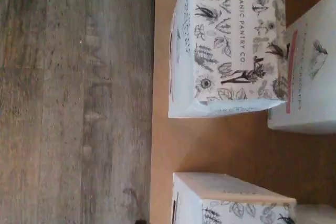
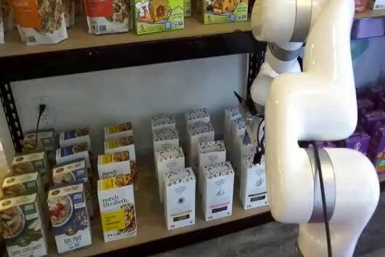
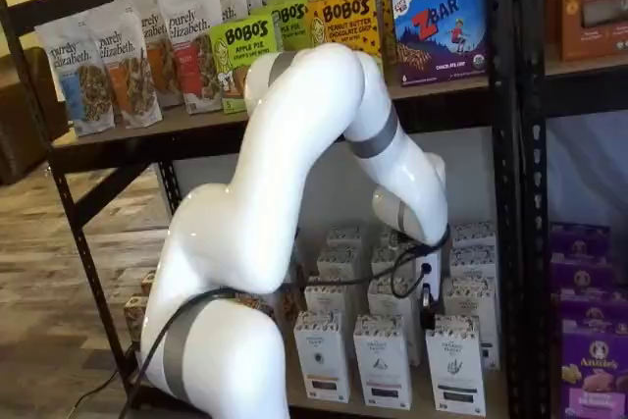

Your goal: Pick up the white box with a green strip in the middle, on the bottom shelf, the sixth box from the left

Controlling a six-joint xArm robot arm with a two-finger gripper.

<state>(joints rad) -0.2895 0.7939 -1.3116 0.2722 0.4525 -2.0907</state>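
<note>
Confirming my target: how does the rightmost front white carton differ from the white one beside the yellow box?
The rightmost white carton bears a faint grey leaf-like mark; the carton beside the yellow box bears a small dark round one. The rightmost stands nearest the arm; the other, farther left by the yellow box. Both stand upright, speckle-topped.

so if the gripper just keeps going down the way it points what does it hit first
Probably the bare board of the bottom shelf; the gripper hangs in a gap between the white cartons, below their tops. Depth is unclear, so the exact spot is uncertain.
</note>
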